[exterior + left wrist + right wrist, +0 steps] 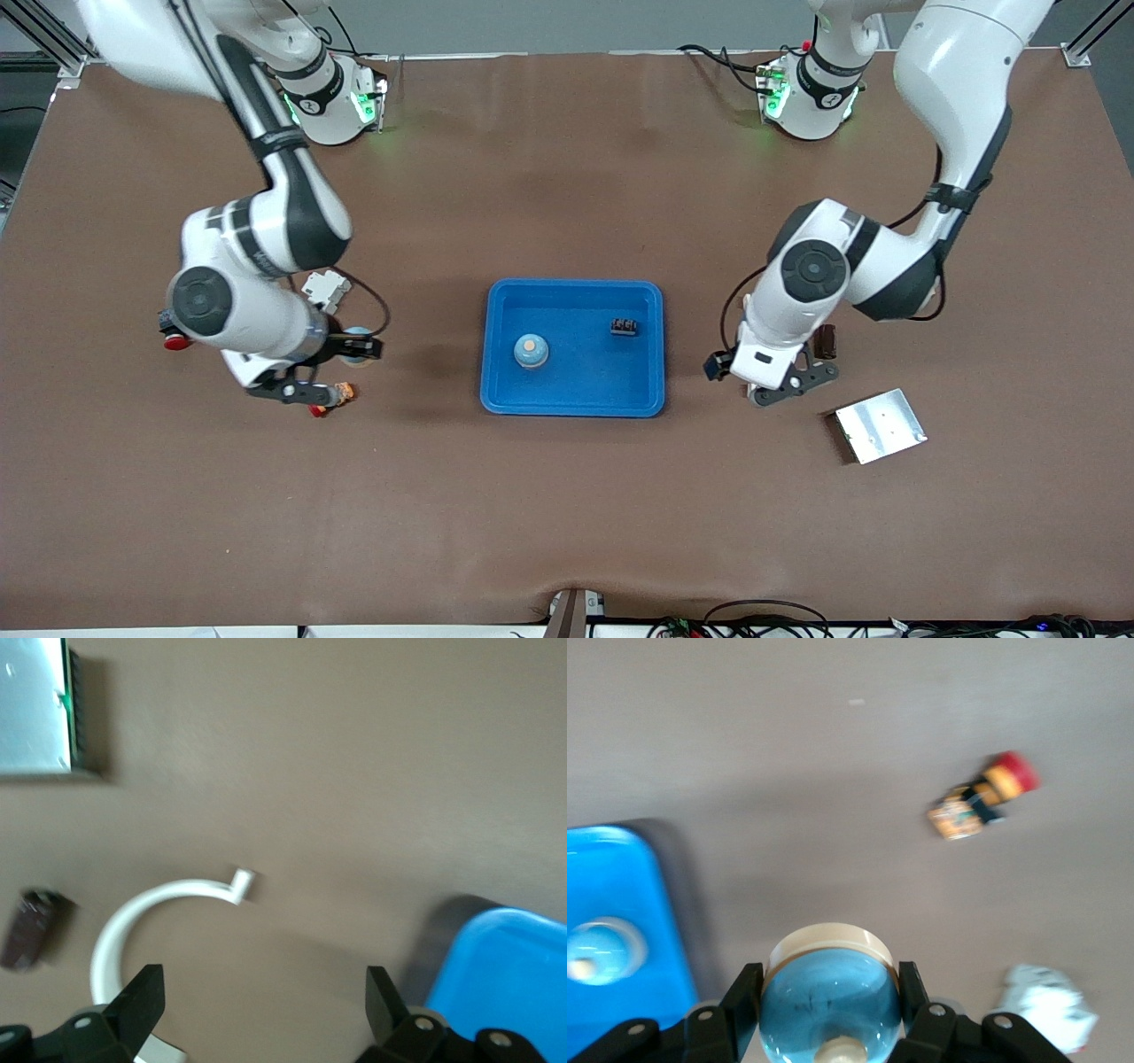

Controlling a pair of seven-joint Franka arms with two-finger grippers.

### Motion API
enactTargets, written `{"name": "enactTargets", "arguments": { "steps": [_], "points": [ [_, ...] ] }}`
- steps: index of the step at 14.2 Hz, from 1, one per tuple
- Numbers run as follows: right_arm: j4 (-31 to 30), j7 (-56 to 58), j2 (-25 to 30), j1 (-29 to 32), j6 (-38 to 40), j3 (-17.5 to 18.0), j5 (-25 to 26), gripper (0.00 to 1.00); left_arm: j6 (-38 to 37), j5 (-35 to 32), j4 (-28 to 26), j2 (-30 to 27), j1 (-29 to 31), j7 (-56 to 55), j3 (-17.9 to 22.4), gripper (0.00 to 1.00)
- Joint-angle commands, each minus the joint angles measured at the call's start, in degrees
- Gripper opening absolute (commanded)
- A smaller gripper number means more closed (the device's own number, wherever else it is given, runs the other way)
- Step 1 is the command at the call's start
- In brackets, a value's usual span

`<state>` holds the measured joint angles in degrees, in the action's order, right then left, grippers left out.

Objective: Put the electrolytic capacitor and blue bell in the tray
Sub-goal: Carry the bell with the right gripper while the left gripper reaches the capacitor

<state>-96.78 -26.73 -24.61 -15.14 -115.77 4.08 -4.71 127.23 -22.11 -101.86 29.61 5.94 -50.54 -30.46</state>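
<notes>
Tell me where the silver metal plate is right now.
In the front view the silver metal plate lies flat on the table toward the left arm's end, nearer the camera than the blue tray and just beside the open left pincer.

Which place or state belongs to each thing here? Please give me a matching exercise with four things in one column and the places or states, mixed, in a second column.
Things:
1. right end effector
2. left end effector
3. small black part
4. silver plate

Places or states:
A. open, holding nothing
B. lies in the blue tray
C. shut on a blue bell
D. outside the tray, toward the left arm's end

Pairs: 1-C, 2-A, 3-B, 4-D
</notes>
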Motion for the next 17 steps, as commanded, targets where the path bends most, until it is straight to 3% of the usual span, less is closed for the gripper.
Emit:
{"name": "enactTargets", "arguments": {
  "steps": [1, 5, 8, 12, 17],
  "points": [
    [11.57, -9.09, -9.64, -5.93, 1.16, -0.39, -0.48, 0.00, 0.12, 0.84, -3.25, -2.09, 4.33, 5.36, -1.97, 1.00],
    [13.37, -15.36, -13.89, -13.33, -2.07, -0.13, -0.39, 0.00, 8.00, -2.41, -12.10, -5.77, 9.41, 10.61, -3.20, 1.00],
    [12.85, -17.29, -13.80, -13.78, -1.82, 3.21, 0.22, 0.00, 12.85, -2.50, -17.92, -7.54, 14.96, 15.98, -6.53, 1.00],
    [11.26, -17.83, -14.24, -13.87, -2.09, 4.62, 2.07, 0.00, 17.34, -3.46, -22.93, -7.63, 18.57, 24.33, -6.63, 1.00],
    [10.47, -18.27, -16.61, -15.36, -2.96, 4.71, 4.88, 0.00, 19.98, -11.10, -25.67, -6.58, 23.49, 26.46, -6.63, 1.00]
  ]
}}
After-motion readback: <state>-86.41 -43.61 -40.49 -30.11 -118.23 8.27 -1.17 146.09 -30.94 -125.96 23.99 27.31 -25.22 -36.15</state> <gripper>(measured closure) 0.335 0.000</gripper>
